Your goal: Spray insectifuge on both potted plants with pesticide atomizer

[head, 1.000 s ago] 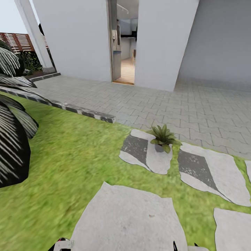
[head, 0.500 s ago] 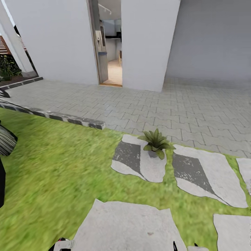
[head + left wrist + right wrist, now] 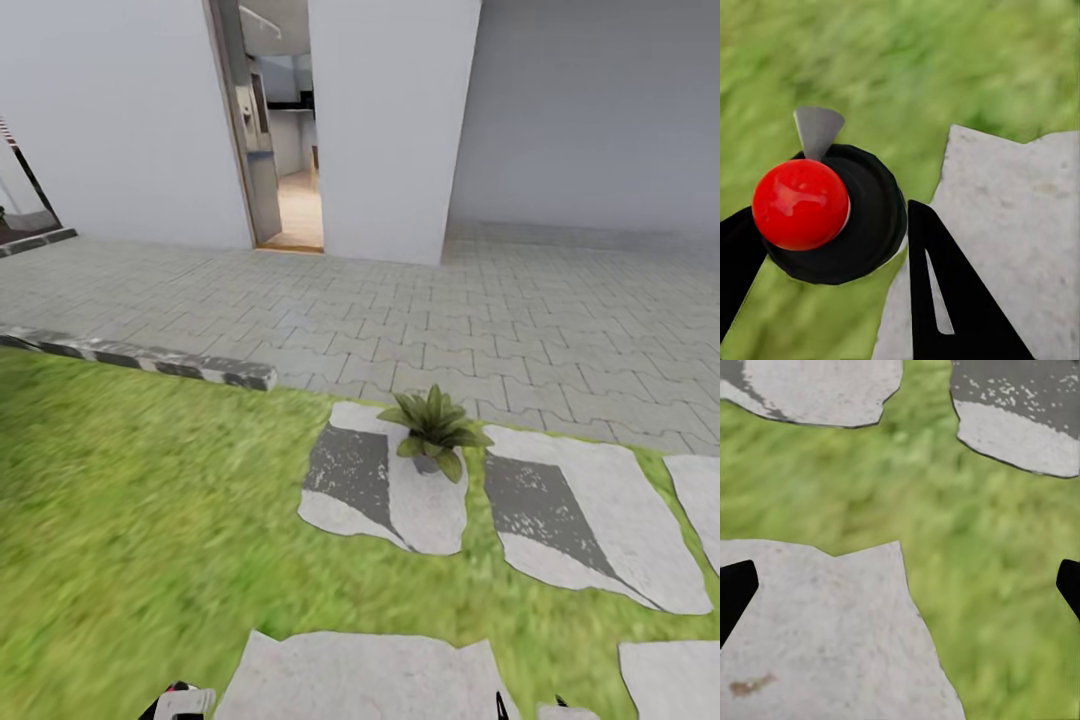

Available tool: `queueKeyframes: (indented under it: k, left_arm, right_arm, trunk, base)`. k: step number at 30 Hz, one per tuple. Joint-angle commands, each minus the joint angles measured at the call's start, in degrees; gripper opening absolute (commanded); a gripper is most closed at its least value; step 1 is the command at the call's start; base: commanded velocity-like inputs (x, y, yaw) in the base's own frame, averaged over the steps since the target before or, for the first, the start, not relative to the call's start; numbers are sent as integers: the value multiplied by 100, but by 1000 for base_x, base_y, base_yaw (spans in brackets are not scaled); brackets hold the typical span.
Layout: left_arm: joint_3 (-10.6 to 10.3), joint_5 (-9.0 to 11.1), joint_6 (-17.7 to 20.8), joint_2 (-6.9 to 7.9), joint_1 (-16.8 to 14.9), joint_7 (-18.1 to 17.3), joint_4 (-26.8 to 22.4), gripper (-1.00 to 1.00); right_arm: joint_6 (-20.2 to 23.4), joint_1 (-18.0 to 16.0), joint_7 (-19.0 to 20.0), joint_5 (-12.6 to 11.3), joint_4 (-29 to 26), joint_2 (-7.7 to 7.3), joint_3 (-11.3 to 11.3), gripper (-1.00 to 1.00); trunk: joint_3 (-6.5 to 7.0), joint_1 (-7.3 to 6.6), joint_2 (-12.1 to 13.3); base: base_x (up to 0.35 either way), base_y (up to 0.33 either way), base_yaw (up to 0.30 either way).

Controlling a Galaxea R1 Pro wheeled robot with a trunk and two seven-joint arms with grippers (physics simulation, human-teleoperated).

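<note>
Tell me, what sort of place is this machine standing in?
Likely a house's garden: a green lawn with flat grey stepping stones, a small leafy plant in a grey pot, and grey brick paving leading to an open doorway.

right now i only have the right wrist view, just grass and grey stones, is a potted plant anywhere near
Observer: Yes. In the head view one potted plant stands on a stepping stone ahead, close to where the lawn meets the paving.
Operator: is the left holding the sprayer
Observer: Looks so. The left gripper is closed around the pesticide atomizer, seen end-on: a black round end with a red ball.
Operator: whats beyond the plant
Observer: Grey block paving, then a white wall with an open doorway.
</note>
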Motion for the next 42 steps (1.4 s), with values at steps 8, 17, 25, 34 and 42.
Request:
queueKeyframes:
  k: [8, 17, 25, 34, 42]
  left_arm:
    - [32, -60, -21, -3, -5, 8, 4, -100]
    - [32, -54, -21, -3, -4, 8, 4, -100]
    - [31, -39, -21, -3, -3, 8, 4, -100]
    - [34, -34, -21, -3, -3, 8, 4, -100]
    - [32, -49, -21, -3, -3, 8, 4, -100]
  right_arm:
    - [-12, -3, -26, 37, 4, 0, 1, 100]
    - [-12, -3, -19, 37, 4, 0, 1, 100]
    - [-12, -3, -17, 37, 4, 0, 1, 100]
    - [-12, -3, -17, 37, 4, 3, 7, 100]
    - [-12, -3, -17, 37, 4, 9, 8, 100]
  trunk:
    - [-4, 3, -1]
    - [-4, 3, -1]
    - [-4, 3, -1]
    - [-4, 3, -1]
    - [-4, 3, -1]
  base:
    - [337, 2, -1]
    - [338, 0, -6]
    - [338, 0, -227]
    - [338, 0, -131]
    - [338, 0, -3]
